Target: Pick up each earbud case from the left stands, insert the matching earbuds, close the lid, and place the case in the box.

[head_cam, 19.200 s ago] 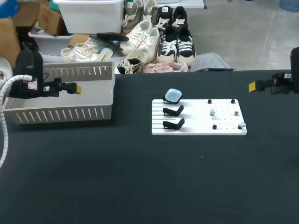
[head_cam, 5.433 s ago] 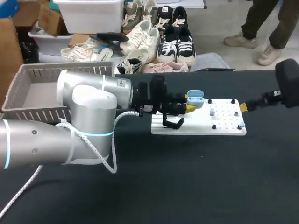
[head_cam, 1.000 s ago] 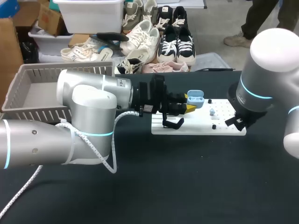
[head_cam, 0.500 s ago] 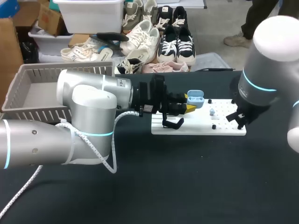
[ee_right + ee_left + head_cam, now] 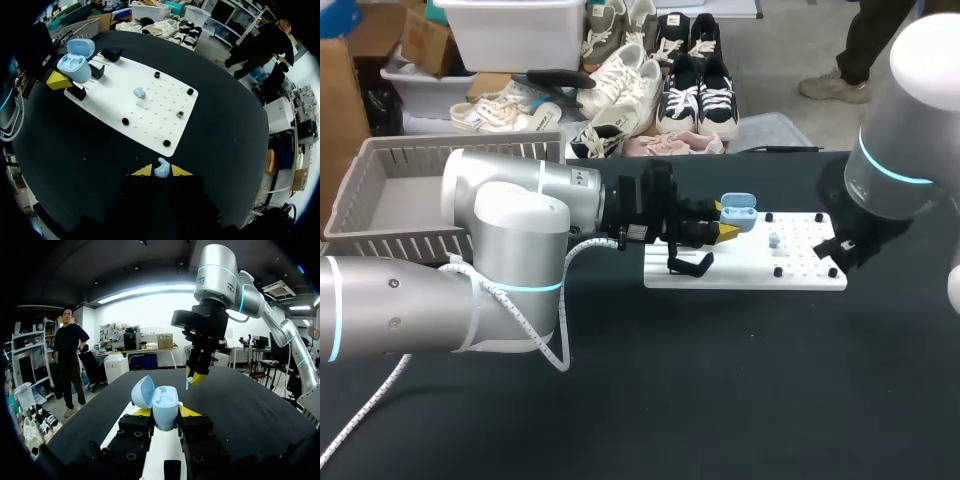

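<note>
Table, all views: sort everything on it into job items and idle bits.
Job: open earbud case in left gripper; earbud in right gripper; second earbud on white board; grey basket.
Idle: empty black stand; black pegs.

R gripper (image 5: 161, 170) part-seen in head view, box (image 5: 410, 150) part-hid by L arm (image 5: 500, 230)

From my station I see a black table (image 5: 620, 400) filling most of the head view. Its matte cover lies flat and evenly lit, and its far edge runs straight across. In the 2 wrist views the same dark surface spreads wide.
</note>
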Available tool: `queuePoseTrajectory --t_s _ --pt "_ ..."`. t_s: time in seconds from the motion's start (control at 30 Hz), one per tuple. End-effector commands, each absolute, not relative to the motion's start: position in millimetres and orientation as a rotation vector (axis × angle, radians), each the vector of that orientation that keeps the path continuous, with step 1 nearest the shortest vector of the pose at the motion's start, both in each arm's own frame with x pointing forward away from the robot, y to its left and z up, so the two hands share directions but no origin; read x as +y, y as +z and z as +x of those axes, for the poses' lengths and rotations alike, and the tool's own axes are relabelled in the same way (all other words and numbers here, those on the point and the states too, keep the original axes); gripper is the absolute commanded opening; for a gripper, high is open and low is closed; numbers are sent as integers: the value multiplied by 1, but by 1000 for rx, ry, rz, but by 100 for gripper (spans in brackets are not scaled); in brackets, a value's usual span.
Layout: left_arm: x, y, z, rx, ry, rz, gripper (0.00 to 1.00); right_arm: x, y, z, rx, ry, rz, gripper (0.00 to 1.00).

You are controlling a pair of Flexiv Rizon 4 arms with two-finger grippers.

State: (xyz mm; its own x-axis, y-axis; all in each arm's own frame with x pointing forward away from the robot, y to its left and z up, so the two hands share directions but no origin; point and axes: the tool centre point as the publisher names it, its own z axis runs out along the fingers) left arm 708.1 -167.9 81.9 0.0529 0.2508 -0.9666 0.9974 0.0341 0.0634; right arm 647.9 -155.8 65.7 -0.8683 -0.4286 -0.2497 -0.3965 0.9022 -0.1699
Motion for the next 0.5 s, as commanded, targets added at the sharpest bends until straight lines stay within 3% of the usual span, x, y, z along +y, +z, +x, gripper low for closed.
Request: queuePoseTrajectory --t_s 0.03,0.3,0.5 --pt "-168 82 708 1366 -1003 1385 0 -155 66 647 2782 -167 -613 0" --pt "-168 82 708 1366 -1003 1385 0 -155 68 648 2798 -141 -571 0" --pt "-168 82 708 1366 -1003 1385 0 -149 90 651 2937 -115 1 0"
